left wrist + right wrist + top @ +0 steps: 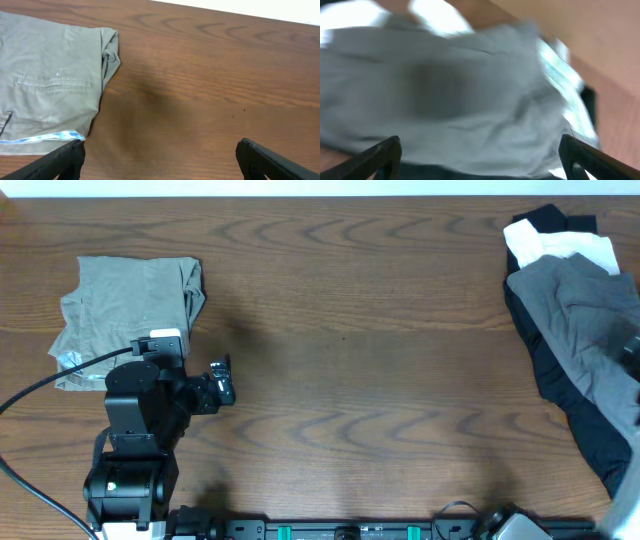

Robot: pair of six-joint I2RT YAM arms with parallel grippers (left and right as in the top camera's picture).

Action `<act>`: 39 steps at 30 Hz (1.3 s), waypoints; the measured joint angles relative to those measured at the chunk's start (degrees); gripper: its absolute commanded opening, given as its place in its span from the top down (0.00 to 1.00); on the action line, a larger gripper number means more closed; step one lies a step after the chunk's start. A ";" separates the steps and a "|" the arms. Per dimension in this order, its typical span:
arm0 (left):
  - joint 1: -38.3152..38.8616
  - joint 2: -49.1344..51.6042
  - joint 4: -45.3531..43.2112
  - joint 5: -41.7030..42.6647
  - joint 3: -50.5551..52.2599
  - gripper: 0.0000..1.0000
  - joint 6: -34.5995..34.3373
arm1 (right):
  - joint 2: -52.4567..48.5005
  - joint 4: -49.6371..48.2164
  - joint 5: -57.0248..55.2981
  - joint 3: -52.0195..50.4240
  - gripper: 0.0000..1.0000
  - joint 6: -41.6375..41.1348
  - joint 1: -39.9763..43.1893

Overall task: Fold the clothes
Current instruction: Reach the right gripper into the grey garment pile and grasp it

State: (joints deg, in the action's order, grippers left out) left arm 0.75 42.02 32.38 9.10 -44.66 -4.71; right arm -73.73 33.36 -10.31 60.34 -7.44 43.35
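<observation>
The grey shorts (585, 320) lie at the right edge of the frame, on top of black clothes (548, 380). Both the left jaws and the right jaws are wide open, holding nothing. The right jaws should pinch only the grey cloth, near an edge.

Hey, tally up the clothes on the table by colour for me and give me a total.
Khaki-beige: 1, the khaki-beige shorts, folded, at the left.
Grey: 1, the grey shorts, on top of the pile at the right.
White: 1, the white garment in that pile.
Black: 1 as far as shows, the black garment underneath.
Total: 4
</observation>
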 measured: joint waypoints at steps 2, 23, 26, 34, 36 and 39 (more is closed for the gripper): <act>-0.02 0.00 0.00 0.00 0.00 0.02 0.00 | -2.40 -0.02 -0.31 0.00 0.03 -1.77 3.96; 0.00 0.02 0.00 0.00 0.00 0.02 0.00 | -23.39 -10.80 1.92 0.00 0.59 -5.25 17.59; -0.02 0.11 0.00 0.00 0.00 0.02 0.00 | -23.71 -12.37 2.71 0.00 0.97 -5.22 17.59; -0.02 0.11 0.00 0.00 0.00 0.02 0.00 | -23.71 -14.62 4.70 0.00 0.71 -5.27 17.59; 0.00 0.11 0.00 0.00 0.00 0.02 0.00 | -23.71 -14.62 5.05 0.00 0.43 -5.53 17.59; -0.02 0.11 0.00 0.00 0.00 0.02 0.00 | -23.71 -14.62 5.46 0.00 0.36 -5.55 17.68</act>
State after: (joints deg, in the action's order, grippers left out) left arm 0.73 42.13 32.38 9.10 -44.66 -4.71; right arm -97.45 18.74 -4.84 60.34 -12.99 61.04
